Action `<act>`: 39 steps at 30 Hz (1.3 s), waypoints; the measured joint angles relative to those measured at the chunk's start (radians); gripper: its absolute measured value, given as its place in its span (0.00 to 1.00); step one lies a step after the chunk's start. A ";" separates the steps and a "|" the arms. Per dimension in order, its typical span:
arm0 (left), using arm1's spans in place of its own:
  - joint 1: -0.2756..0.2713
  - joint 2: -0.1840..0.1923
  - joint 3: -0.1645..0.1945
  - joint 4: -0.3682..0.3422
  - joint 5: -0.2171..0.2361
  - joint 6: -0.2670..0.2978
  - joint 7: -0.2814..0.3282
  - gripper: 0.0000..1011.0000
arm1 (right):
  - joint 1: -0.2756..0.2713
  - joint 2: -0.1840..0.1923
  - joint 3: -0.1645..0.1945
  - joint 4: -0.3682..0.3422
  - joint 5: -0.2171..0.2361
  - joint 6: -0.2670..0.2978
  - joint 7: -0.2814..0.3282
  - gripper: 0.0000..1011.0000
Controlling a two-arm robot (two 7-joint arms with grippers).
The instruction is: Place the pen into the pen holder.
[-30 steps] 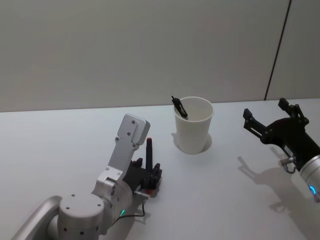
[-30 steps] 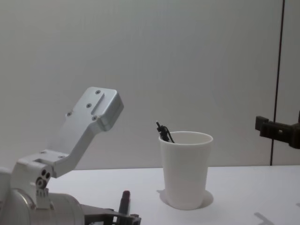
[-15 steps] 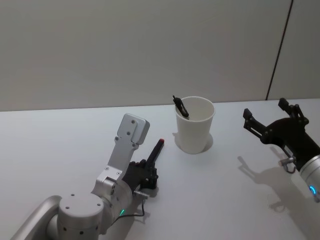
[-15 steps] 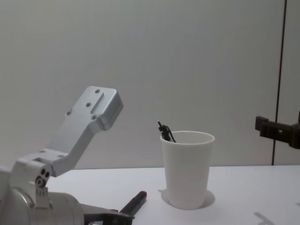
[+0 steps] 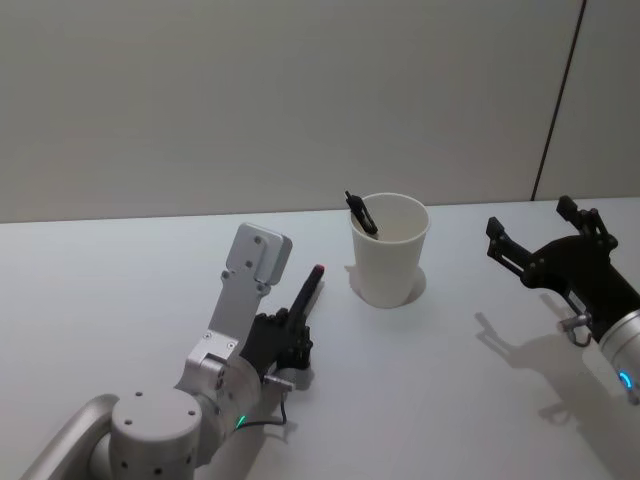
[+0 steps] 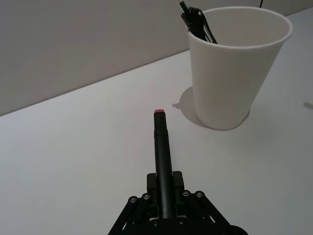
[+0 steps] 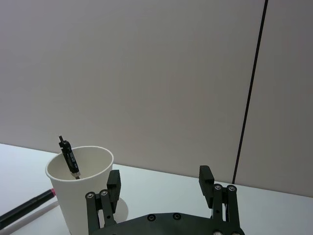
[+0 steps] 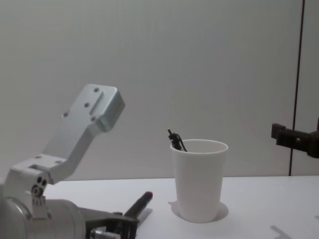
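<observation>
A strip of bare tabletop (image 5: 335, 300) separates the red tip of the pen (image 6: 161, 147), clamped in the left gripper (image 6: 164, 192), from the pen holder (image 5: 388, 255). The holder's mouth gapes upward. A black pen (image 5: 360, 213) leans on its left rim and sticks out above it, leaving the middle and right of the mouth free. Right of the holder, bare tabletop runs to the right gripper (image 5: 532, 225), well apart, its fingers (image 5: 495, 232) spread. A wall (image 5: 250, 100) closes the far side.

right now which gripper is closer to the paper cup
Left. The left gripper, shut on the pen, sits just left of the paper cup, pen tip aimed toward it; the right gripper hangs open farther off to its right.
</observation>
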 joint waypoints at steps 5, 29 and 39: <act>0.010 0.005 -0.008 -0.003 0.002 -0.066 0.012 0.18 | 0.000 0.000 0.000 0.000 0.000 0.000 0.000 0.99; 0.053 0.049 -0.068 -0.029 -0.019 -0.443 0.024 0.18 | 0.000 0.000 0.000 0.000 0.000 0.000 0.000 0.99; 0.057 0.061 -0.094 -0.023 -0.058 -0.626 -0.043 0.18 | 0.000 0.000 0.000 0.000 0.000 0.000 0.000 0.99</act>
